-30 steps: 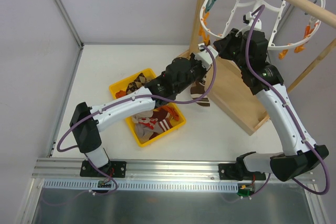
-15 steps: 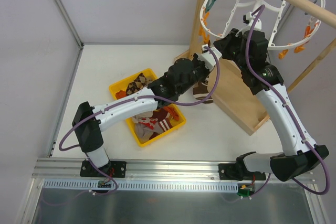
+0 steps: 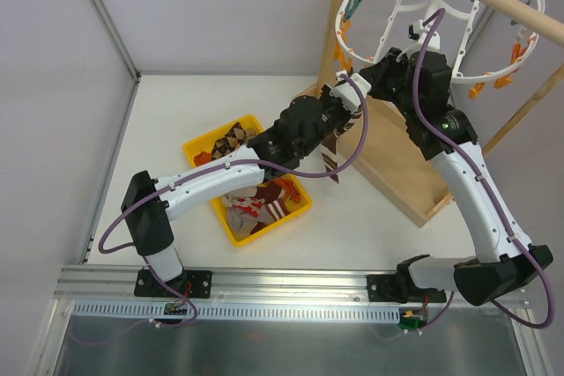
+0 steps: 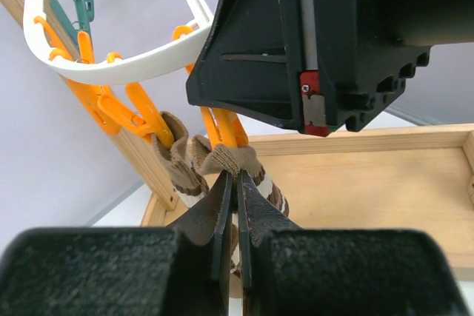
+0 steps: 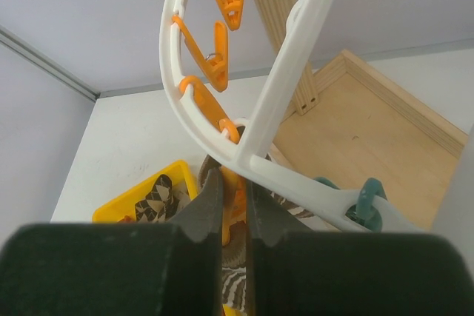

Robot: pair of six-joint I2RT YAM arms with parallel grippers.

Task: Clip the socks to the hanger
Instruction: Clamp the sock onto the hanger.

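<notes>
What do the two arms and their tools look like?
The left arm and right arm are white tubes joined by bulky black housings, each with a purple cable looping alongside. The left tool and right tool are black, with two flat dark fingers; a small red tab marks the right one.

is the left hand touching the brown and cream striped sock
Touching. The left wrist view shows the left hand shut on the cuff of the brown and cream striped soft sock, with no gap.

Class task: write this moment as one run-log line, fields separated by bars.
left claw: shut on brown sock at hanger rim | right claw: shut on orange clothespin | sock clipped: cannot tell
</notes>
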